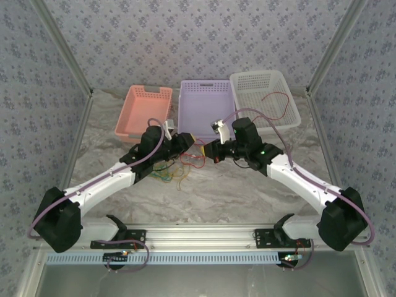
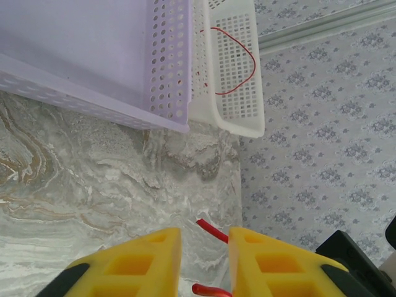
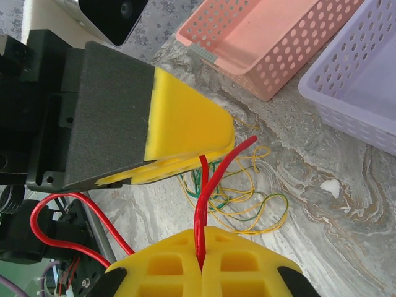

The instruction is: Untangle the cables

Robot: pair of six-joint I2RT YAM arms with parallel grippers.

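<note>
High rear overview, two close wrist-views

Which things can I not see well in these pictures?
Top view: the cable tangle lies partly under both arms; its crossings are too small.
Left wrist view: the red cable disappears behind the fingers of the left gripper, near the lower edge.
Right wrist view: that gripper's yellow finger covers the tangle's left side.

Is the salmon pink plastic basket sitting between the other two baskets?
No, the lilac perforated plastic basket sits in the middle, the salmon pink plastic basket to its left, the white perforated basket to its right.
</note>
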